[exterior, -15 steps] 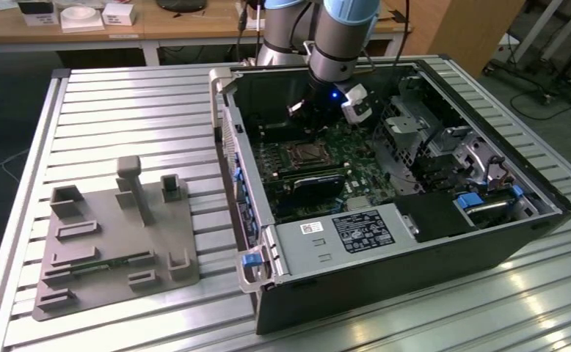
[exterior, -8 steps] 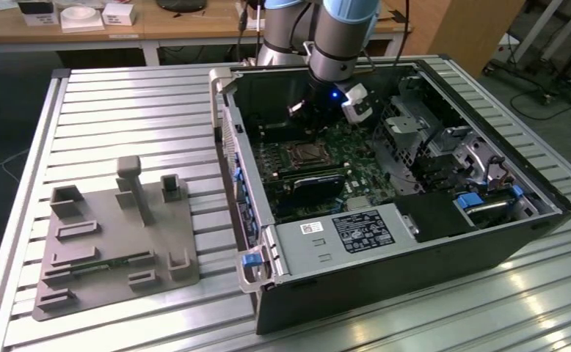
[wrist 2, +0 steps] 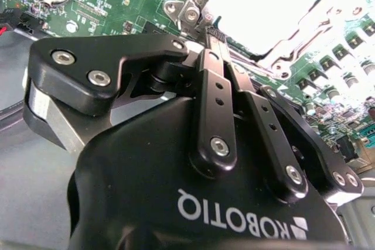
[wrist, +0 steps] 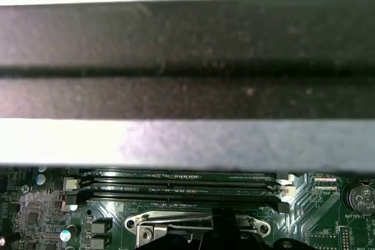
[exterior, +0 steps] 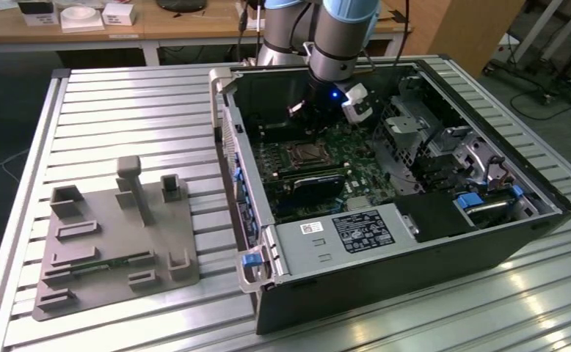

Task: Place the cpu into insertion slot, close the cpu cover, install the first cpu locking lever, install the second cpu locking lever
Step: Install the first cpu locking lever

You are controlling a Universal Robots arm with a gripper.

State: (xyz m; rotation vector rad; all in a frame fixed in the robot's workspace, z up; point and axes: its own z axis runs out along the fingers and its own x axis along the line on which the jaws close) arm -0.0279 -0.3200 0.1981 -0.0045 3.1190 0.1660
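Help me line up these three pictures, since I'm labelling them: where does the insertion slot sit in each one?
Exterior view: insertion slot on the green board, just below the gripper.
Second wrist view: bright silvery square just beyond the closed fingertips.
First wrist view: its silvery rim beside the memory slots.
Shared landmark: the green board.

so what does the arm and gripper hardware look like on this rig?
The arm has grey tube sections with light-blue joint caps, and a small blue light glows near the wrist. The gripper is matte black with linkage fingers, silver screw heads and white lettering on its body.
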